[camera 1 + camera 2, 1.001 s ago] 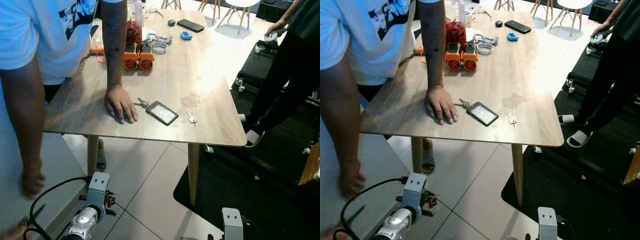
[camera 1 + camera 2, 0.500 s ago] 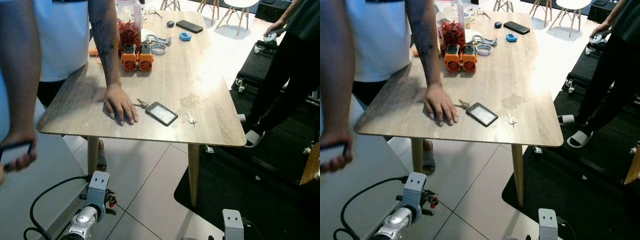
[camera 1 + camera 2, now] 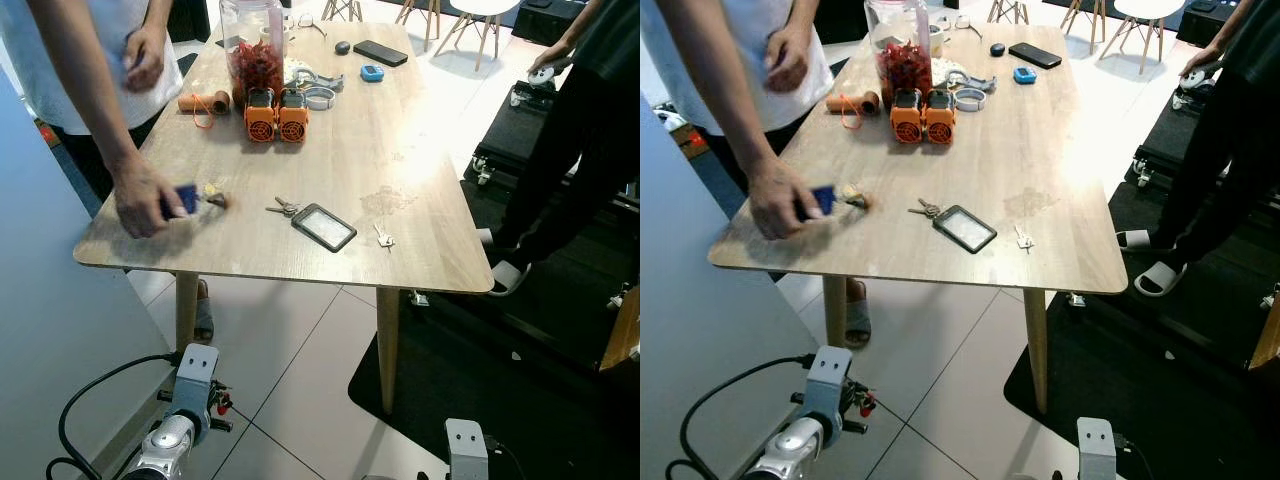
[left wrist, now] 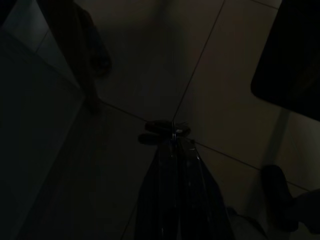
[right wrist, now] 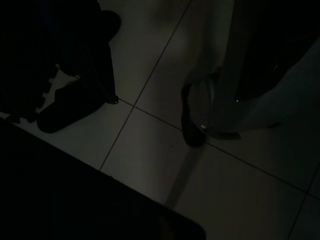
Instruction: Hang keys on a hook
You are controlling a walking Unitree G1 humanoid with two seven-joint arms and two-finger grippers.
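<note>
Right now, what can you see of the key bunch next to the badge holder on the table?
The key bunch is a small cluster of silvery metal keys lying flat on the wooden table, fanned out toward the person's hand but apart from it. It sits right at the far-left end of the dark-framed badge holder, seemingly joined to it. A separate small key lies apart, beyond the holder. Neither gripper touches it.

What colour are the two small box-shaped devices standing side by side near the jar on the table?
The two devices are orange with black parts, clearest in the left eye view.

I stand in a tiled room like a home dining area. A wooden table (image 3: 420, 200) holds clutter. Chairs (image 3: 478, 12) stand at the far side.
</note>
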